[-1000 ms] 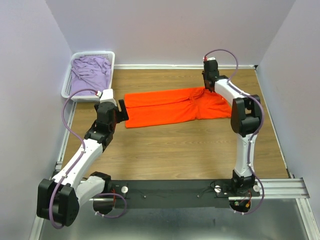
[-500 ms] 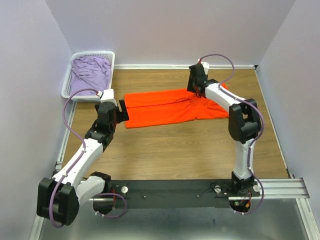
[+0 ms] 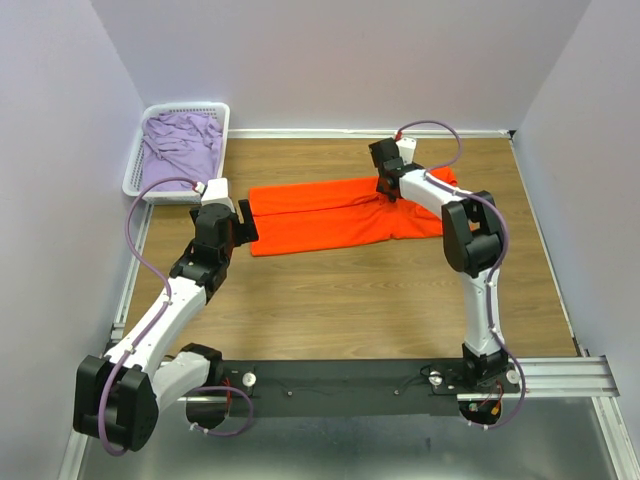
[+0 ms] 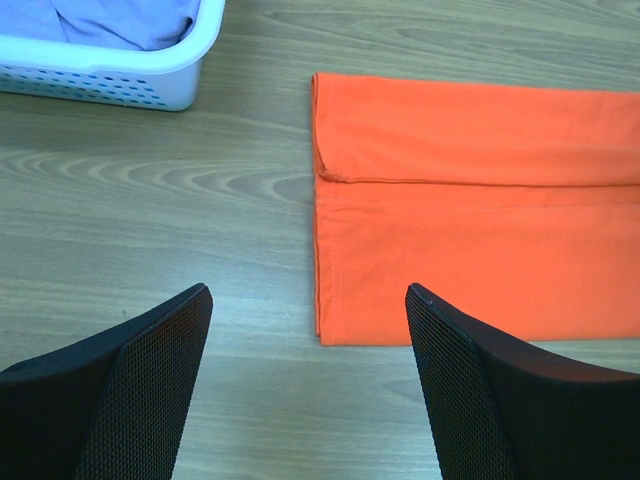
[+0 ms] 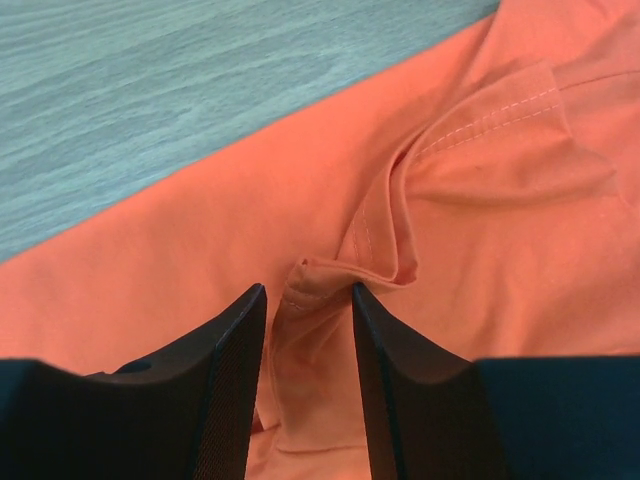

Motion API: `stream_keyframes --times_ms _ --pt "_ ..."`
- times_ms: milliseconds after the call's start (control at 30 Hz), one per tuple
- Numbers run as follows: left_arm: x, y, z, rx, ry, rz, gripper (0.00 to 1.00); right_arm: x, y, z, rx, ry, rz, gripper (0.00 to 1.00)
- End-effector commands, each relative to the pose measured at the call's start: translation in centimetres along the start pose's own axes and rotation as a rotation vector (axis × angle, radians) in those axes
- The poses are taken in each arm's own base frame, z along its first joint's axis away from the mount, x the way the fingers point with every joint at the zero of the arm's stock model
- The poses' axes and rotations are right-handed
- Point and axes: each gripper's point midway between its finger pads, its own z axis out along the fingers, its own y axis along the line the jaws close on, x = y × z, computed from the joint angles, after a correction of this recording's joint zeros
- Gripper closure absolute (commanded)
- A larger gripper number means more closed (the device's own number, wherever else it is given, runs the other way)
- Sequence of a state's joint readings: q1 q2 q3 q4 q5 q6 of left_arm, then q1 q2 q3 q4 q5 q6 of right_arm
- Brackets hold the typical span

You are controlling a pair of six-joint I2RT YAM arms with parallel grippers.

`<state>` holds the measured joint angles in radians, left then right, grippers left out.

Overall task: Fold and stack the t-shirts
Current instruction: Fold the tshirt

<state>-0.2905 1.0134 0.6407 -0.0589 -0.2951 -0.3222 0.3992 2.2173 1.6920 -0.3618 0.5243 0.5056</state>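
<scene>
The orange t-shirt [image 3: 320,215] lies folded into a long strip across the middle of the table. It also shows in the left wrist view [image 4: 470,200] and the right wrist view [image 5: 200,230]. My right gripper [image 3: 385,183] is down on the strip's far right part, by the sleeve. Its jaws [image 5: 308,292] are nearly closed on a raised fold of hemmed orange cloth. My left gripper [image 3: 245,215] hovers open and empty just off the shirt's left end [image 4: 308,295]. The lilac t-shirt [image 3: 180,145] lies crumpled in the basket.
The white lattice basket [image 3: 135,185] stands at the far left corner, close to my left arm; its wall shows in the left wrist view [image 4: 100,80]. Walls close in the table on the left, back and right. Bare wood lies in front of the shirt.
My right gripper has swung left along the shirt's far edge and come down onto the cloth by the sleeve. The left arm has not moved.
</scene>
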Motion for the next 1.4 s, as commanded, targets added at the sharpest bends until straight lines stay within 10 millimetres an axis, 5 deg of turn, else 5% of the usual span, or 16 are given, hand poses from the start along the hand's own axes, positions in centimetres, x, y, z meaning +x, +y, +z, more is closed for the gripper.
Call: stream_keyframes --times_ms 0,267,533,767,1167,1367 --pt "-0.4 -0.5 -0.3 0.023 -0.018 -0.002 0.14 -0.3 -0.5 1.0 0.064 -0.022 0.027 0.53" --pt "-0.4 -0.7 -0.3 0.031 -0.018 0.001 0.14 -1.2 0.2 1.1 0.049 -0.037 0.008 0.62" --pt "-0.3 -0.8 -0.2 0.033 -0.013 0.004 0.14 -1.1 0.7 1.1 0.025 -0.027 -0.018 0.88" --pt "-0.3 -0.8 -0.3 0.031 -0.015 0.004 0.14 -0.8 1.6 1.0 -0.028 -0.006 -0.044 0.99" --pt "-0.1 -0.8 -0.2 0.032 -0.007 0.007 0.14 -0.5 4.7 0.4 -0.206 0.013 -0.145 0.93" --pt "0.4 -1.1 0.1 0.046 0.013 0.007 0.14 -1.4 5.3 -0.9 -0.267 0.002 -0.181 0.68"
